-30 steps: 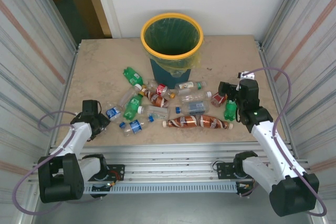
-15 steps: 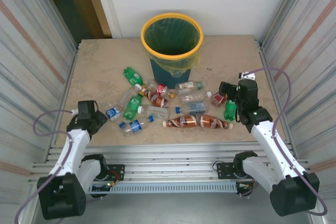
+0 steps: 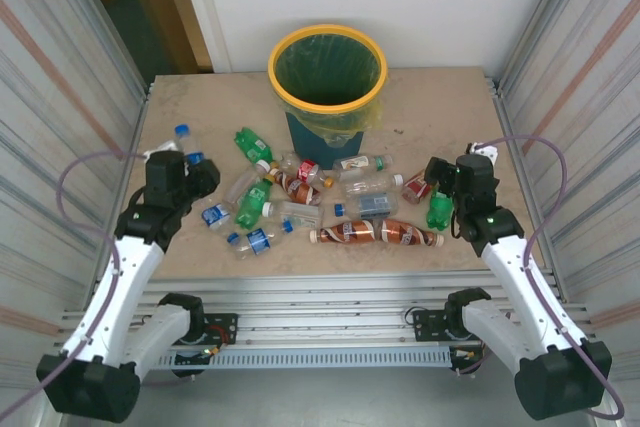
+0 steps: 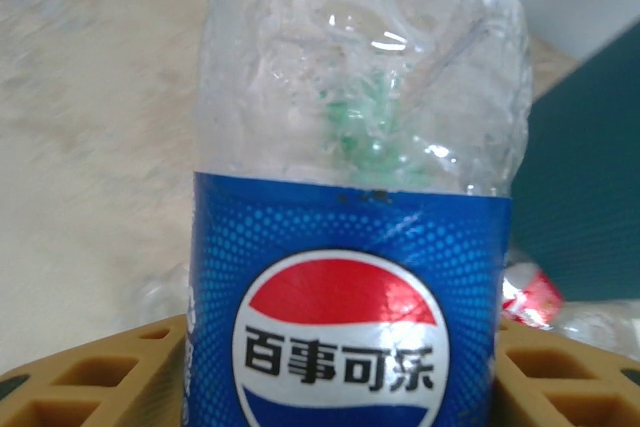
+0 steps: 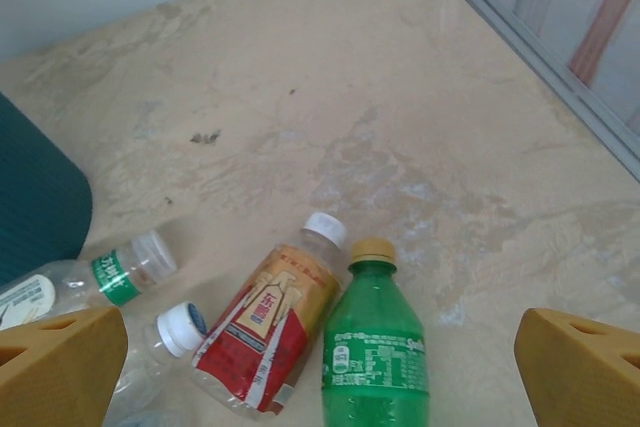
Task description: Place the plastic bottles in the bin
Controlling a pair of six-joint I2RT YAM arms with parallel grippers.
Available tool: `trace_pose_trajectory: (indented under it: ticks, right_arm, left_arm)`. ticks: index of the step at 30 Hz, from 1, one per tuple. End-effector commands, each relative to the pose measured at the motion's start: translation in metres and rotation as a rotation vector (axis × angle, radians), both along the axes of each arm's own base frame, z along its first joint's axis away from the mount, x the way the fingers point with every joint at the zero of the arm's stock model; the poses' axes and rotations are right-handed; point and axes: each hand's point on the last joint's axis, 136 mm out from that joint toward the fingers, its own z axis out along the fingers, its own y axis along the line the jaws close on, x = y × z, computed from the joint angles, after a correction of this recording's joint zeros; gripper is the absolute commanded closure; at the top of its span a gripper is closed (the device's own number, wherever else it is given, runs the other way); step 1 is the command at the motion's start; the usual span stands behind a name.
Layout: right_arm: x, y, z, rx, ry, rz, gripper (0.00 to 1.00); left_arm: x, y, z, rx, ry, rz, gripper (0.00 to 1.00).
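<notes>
Top view first: the left end effector (image 3: 190, 160) is up off the tabletop (image 3: 440, 107) at its left side, with a clear Pepsi bottle (image 3: 181, 133) in its grip, blue cap pointing toward the far wall. The bin (image 3: 273, 72) stands at the far middle, well apart from it and to its right. The rest of the plastic bottles (image 3: 300, 192) lie scattered in front of the bin. Over on the right, the right end effector (image 3: 437, 169) hangs above a green bottle (image 3: 438, 209) at the edge of the pile.

Left wrist now: the yellow fingers (image 4: 90, 377) are clamped on the Pepsi bottle at its blue label, one either side. The bin's teal wall is off to the right.

Right wrist: the fingers (image 5: 60, 362) stand wide apart and hold nothing. The green bottle lies between them on the tabletop, touching a red-labelled bottle (image 5: 275, 322).

So the step looks like the carry. The next move calls for a swing right over the yellow rim, then a release. The right arm seems set to drop onto the green one.
</notes>
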Motion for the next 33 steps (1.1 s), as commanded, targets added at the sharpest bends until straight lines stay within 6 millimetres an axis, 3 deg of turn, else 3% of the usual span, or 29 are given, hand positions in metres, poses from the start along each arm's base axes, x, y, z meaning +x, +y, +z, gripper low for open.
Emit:
trace_pose_trajectory:
  ticks: [1,11,18,24,33]
  right_arm:
    - [-0.010,-0.012,0.013,0.007,0.000,-0.085,0.02]
    - [-0.026,-0.032,0.006,0.007,0.082,-0.212,0.02]
    - [-0.029,-0.033,0.004,0.025,0.123,-0.232,0.02]
    - [-0.035,-0.035,-0.002,0.038,0.161,-0.263,0.02]
    - [-0.046,-0.047,-0.017,0.084,0.245,-0.329,0.02]
  left_arm:
    - [0.029,-0.031,0.055,0.033,-0.150,-0.126,0.59]
    - [0.095,-0.120,0.157,0.044,-0.347,-0.406,0.59]
    - [0.129,-0.177,0.190,0.038,-0.393,-0.568,0.59]
    - [0.152,-0.223,0.181,0.047,-0.352,-0.703,0.59]
    - [0.189,-0.262,0.137,0.061,-0.256,-0.809,0.59]
